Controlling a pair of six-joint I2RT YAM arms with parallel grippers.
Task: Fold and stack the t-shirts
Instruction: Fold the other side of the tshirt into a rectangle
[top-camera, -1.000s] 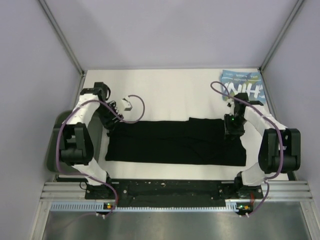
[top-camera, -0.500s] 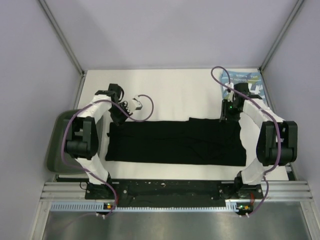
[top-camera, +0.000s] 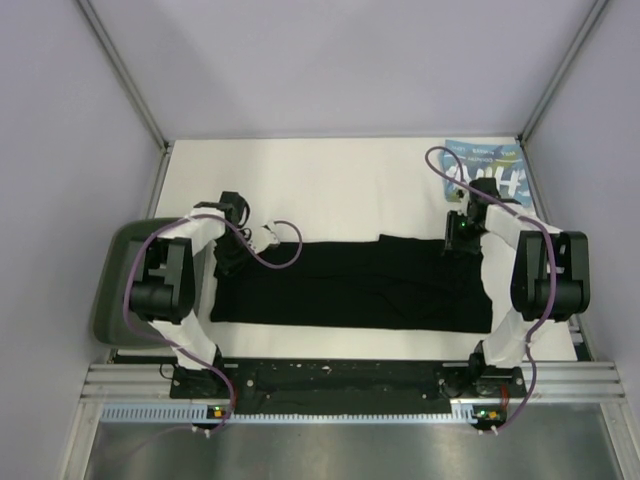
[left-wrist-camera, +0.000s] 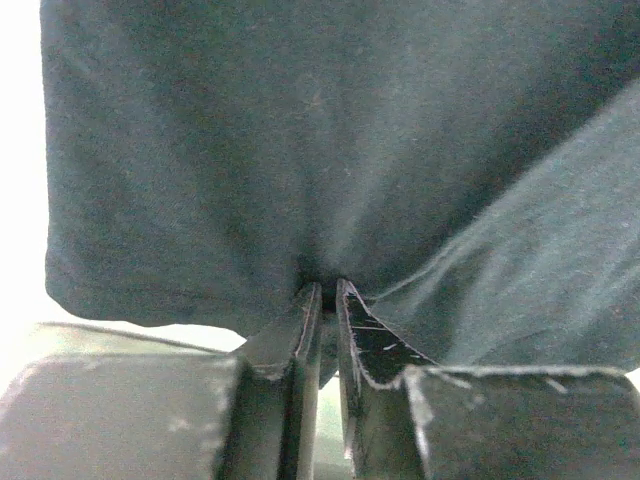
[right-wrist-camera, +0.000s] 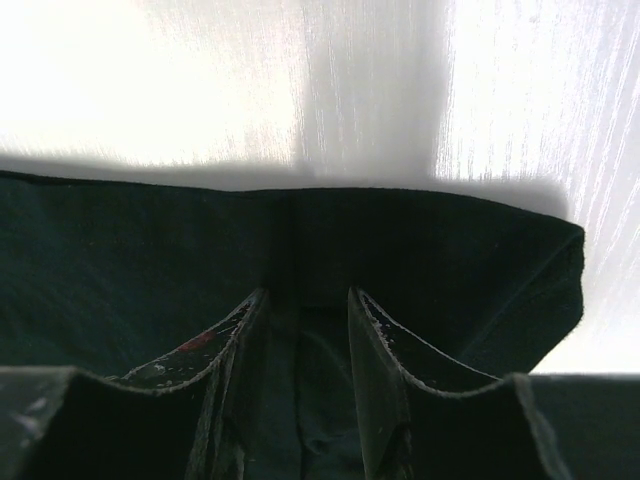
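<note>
The black t-shirt (top-camera: 350, 285) lies as a long flat strip across the table's middle. My left gripper (top-camera: 229, 256) is at its far left corner. In the left wrist view the jaws (left-wrist-camera: 326, 292) are nearly closed and pinch a pucker of black cloth (left-wrist-camera: 300, 150). My right gripper (top-camera: 456, 240) is at the shirt's far right edge. In the right wrist view its jaws (right-wrist-camera: 305, 295) stand apart, with black cloth (right-wrist-camera: 150, 260) between and under them. The light blue t-shirt with white letters (top-camera: 488, 168) lies folded at the back right corner.
A dark green tray (top-camera: 112, 285) sits off the table's left edge beside the left arm. The white table top (top-camera: 350, 190) runs behind the black shirt. Grey walls close in the back and both sides.
My left gripper moved from the back left toward me, down onto the black shirt's far left corner. My right gripper rose toward the back, then came down at the far right edge.
</note>
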